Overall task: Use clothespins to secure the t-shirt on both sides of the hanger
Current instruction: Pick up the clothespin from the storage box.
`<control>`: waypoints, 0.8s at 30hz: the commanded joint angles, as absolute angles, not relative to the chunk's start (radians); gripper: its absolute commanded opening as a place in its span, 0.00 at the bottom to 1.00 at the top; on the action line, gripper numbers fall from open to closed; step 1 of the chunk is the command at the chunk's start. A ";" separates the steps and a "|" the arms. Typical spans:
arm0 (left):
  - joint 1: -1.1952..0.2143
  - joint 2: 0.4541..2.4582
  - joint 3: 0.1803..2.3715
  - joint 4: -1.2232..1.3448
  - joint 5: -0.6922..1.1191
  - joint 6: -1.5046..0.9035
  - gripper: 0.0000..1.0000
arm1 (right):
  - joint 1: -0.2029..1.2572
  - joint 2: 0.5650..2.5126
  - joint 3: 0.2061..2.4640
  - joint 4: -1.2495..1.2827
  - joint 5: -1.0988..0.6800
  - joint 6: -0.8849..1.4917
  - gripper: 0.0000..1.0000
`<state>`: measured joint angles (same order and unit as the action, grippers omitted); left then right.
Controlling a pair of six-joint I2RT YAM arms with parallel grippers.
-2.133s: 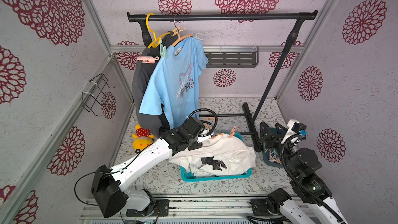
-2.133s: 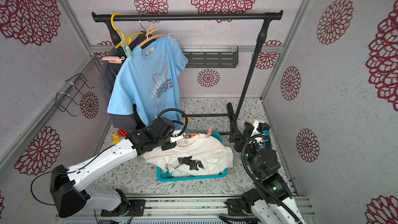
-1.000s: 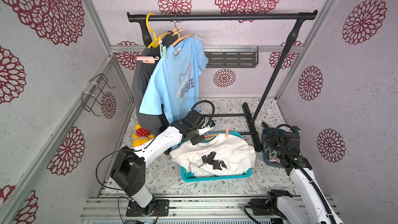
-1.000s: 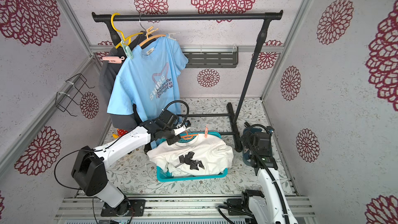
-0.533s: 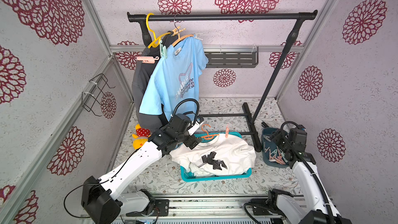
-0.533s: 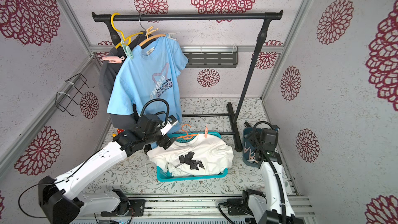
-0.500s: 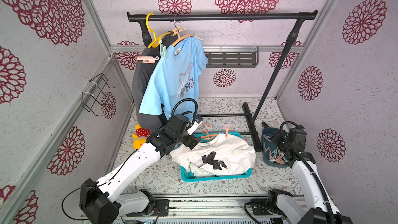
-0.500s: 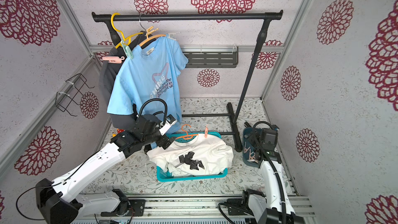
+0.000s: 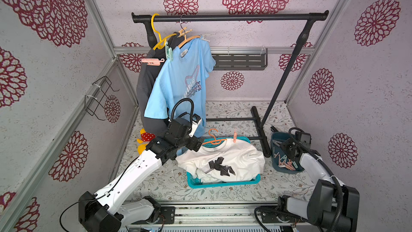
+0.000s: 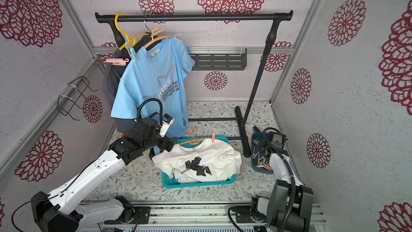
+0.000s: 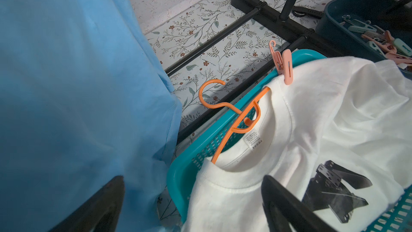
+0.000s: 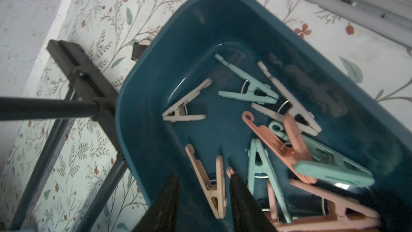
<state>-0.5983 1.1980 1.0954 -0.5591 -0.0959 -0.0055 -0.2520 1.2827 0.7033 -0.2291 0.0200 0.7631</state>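
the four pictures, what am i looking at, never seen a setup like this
It's a robot with two white arms, each ending in a two-fingered gripper. Both top views look down on the whole scene; each wrist picture comes from a camera on one arm. The left gripper is open and empty near a white t-shirt on an orange hanger in a teal basket; a peach clothespin already clips one shoulder. The right gripper reaches into a blue tub, jaws either side of a loose clothespin; whether they grip it is unclear.
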 commanded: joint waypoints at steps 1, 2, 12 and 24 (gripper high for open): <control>-0.582 1.170 1.071 -0.548 -0.120 -0.058 0.98 | -0.286 1.330 0.752 -0.205 0.054 0.835 0.38; -0.583 1.162 1.055 -0.536 -0.101 -0.054 0.98 | -0.291 1.342 0.754 -0.184 0.037 0.810 0.38; -0.577 1.152 1.005 -0.454 -0.026 -0.035 0.98 | -0.287 1.451 0.785 -0.197 0.119 0.820 0.46; -0.577 1.167 0.990 -0.450 -0.064 0.000 1.00 | -0.287 1.473 0.792 -0.113 0.011 0.583 0.48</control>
